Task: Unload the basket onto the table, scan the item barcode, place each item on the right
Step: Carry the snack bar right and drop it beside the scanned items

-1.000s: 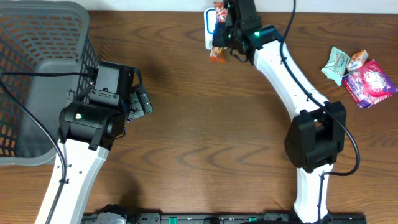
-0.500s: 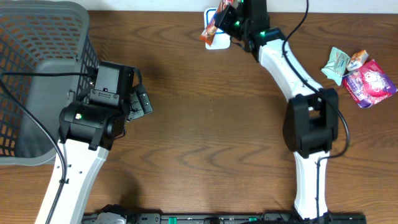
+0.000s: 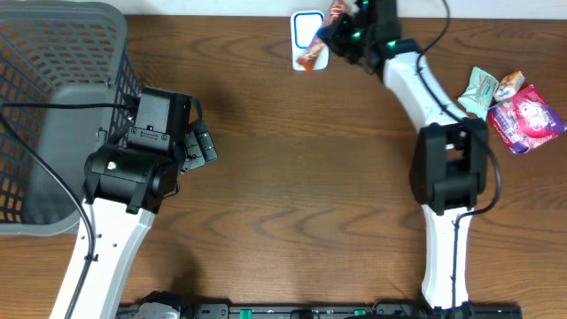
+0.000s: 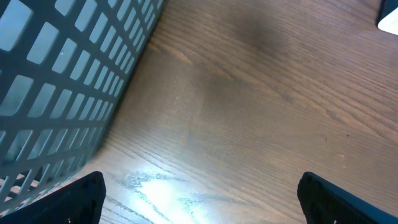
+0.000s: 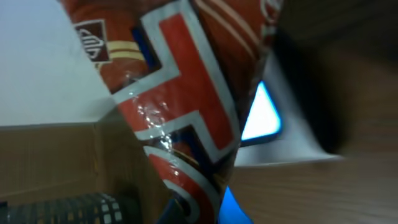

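I see right claw (image 3: 341, 34) clamped on red snack packet (image 5: 186, 118), held over scanner (image 3: 306, 27) at counter (image 3: 292, 177) far edge. Left claw (image 3: 200, 146) spread wide beside basket (image 3: 53, 53).

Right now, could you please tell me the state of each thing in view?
Left hand: open, empty.
Right hand: shut on packet.
Packet: held tilted, partly over scanner.
Scanner: flat on table, screen lit.
Basket: upright, nothing seen inside.
Snacks: loose on table.
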Available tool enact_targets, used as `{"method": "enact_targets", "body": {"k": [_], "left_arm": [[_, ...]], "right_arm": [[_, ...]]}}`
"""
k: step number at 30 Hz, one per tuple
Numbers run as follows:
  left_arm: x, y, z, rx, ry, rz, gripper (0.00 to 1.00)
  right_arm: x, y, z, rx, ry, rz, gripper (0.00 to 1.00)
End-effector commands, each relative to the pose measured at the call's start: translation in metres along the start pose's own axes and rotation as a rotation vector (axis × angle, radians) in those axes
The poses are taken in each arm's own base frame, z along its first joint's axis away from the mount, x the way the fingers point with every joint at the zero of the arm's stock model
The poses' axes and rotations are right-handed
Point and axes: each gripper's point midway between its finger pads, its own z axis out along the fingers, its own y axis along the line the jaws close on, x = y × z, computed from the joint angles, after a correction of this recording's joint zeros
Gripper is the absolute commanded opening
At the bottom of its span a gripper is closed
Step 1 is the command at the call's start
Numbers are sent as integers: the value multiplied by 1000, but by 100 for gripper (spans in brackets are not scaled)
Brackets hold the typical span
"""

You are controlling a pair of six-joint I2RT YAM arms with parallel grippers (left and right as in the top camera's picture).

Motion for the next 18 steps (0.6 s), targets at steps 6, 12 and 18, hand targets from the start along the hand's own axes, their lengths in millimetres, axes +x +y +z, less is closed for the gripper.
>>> {"method": "enact_targets", "body": {"k": [6,12,18], "left_arm": [[0,0,0,2,4,-20,98],[0,0,0,2,4,-20,98],[0,0,0,2,3,-20,98]], "right_arm": [[-95,-60,-154,328,-208,-52,1],[-107,-169,-239,738,-223,-3,1],[-109,-218,-284,894,-166,-46,15]]}}
